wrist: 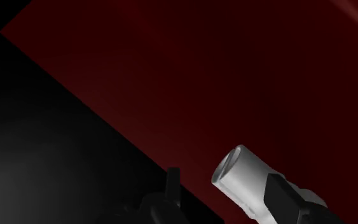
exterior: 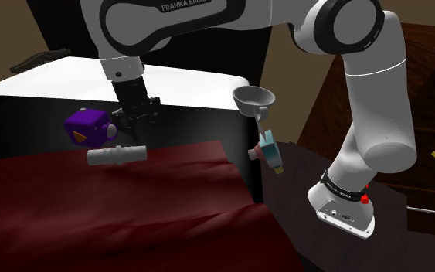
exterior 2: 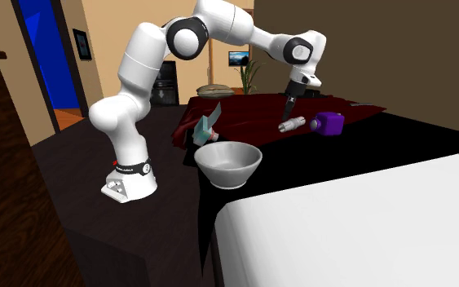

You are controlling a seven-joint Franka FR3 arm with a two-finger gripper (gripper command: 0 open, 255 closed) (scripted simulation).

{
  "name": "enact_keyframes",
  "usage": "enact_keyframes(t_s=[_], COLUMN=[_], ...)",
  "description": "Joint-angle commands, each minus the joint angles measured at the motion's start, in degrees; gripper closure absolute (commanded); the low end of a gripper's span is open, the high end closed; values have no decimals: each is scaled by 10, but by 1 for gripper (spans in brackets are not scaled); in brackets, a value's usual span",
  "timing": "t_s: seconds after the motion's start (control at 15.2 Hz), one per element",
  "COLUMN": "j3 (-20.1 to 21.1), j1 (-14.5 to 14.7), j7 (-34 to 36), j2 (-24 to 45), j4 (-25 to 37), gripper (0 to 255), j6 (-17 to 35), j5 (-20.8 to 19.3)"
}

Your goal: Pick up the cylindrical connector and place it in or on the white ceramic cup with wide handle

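My gripper [wrist: 227, 194] has its two black fingers apart, clasping nothing. The cylindrical connector [wrist: 244, 178] lies on its side on the dark red cloth [wrist: 203, 76], just under the gripper and not touching it. One finger crosses in front of the connector's body, and its pale open end sits in the gap between the fingers.

I judge this to be the last of the approach, before closing. The connector's long axis runs slantwise to the line my fingers close along (roughly lined up, not well). I would turn the wrist until the fingers close square across the connector. I would also shift so its middle, not its end, lies between them. Then I would go straight down until the fingers flank its round sides, and close gently. A round body on soft, folded cloth may roll away from whichever finger reaches it first.

The purple block [exterior: 88, 127] sits just beside the connector, apart from it as far as I can tell. The finger on that side needs to drop in without nudging the block.

The white cup [exterior 2: 228, 167], wide and bowl-like, stands well apart from the connector. A teal and pink object [exterior 2: 208, 126] lies between the connector and the cup, nearer the cup. The carry should lift clear of the cloth and pass above that object before lowering over the rim.
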Motion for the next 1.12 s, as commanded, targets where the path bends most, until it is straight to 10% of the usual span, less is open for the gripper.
enact_keyframes(t_s=[0.0, 0.53, 0.59, 1.06], j3=[0, 0, 0, 0], j1=[0, 0, 0, 129], j7=[0, 0, 0, -185], j2=[0, 0, 0, 53], j4=[0, 0, 0, 59], gripper=[255, 255, 0, 0], j6=[0, 0, 0, 72], j5=[0, 0, 0, -238])
